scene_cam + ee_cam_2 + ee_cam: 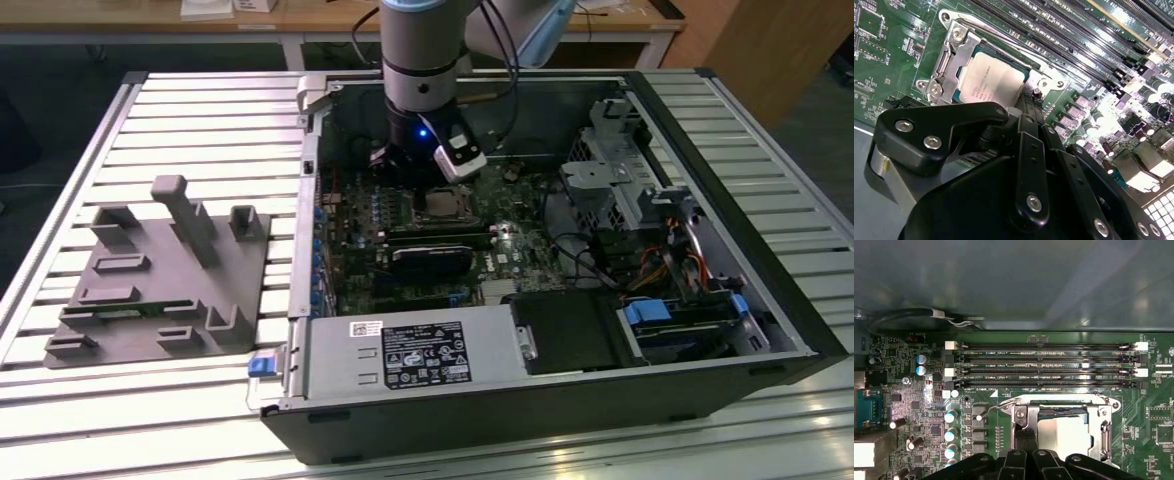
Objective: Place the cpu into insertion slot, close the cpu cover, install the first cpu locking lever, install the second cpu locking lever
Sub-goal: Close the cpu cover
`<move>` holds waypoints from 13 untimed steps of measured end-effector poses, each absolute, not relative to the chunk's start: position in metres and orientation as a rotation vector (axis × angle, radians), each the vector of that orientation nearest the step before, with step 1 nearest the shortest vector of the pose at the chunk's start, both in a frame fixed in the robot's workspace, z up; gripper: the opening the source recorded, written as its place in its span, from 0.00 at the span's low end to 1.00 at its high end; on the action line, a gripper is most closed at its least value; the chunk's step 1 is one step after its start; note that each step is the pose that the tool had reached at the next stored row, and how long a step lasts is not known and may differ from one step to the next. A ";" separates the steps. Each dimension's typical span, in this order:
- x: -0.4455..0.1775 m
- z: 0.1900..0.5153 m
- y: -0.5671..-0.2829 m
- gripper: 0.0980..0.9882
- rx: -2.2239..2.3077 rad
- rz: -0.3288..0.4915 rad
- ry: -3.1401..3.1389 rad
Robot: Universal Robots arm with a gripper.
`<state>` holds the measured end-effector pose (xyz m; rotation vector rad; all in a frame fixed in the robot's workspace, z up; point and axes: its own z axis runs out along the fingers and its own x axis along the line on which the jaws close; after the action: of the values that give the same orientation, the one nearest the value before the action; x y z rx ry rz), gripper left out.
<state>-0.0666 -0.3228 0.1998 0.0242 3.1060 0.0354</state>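
The cpu (pixel 1061 436), with its dull silver top, lies in the insertion slot (pixel 441 207) on the green board. The cpu cover (pixel 1020 421), a silvery frame, lies down around the cpu (pixel 989 82). A thin wire locking lever (pixel 990 410) bends out from the socket's corner, hook end free. My gripper (pixel 1025 440) hangs just above the socket's edge beside the cover, and its dark fingers (pixel 1029 107) are shut together with nothing seen between them. In the exterior view the gripper (pixel 407 170) reaches down into the open computer case.
Long black memory slots (pixel 1044 365) run just beyond the socket, and capacitors (pixel 951 417) stand beside it. A black card (pixel 434 255), the power supply (pixel 414 355) and a drive cage (pixel 614 170) crowd the case. A grey fixture (pixel 154 280) sits on the slatted table at the exterior view's left.
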 end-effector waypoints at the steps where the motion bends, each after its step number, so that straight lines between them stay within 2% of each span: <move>1: -0.067 0.200 -0.323 0.01 0.024 0.036 3.106; 13: -0.061 0.200 -0.323 0.01 0.024 0.036 3.106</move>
<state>-0.0610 -0.3227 0.1997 0.0244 3.1059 0.0359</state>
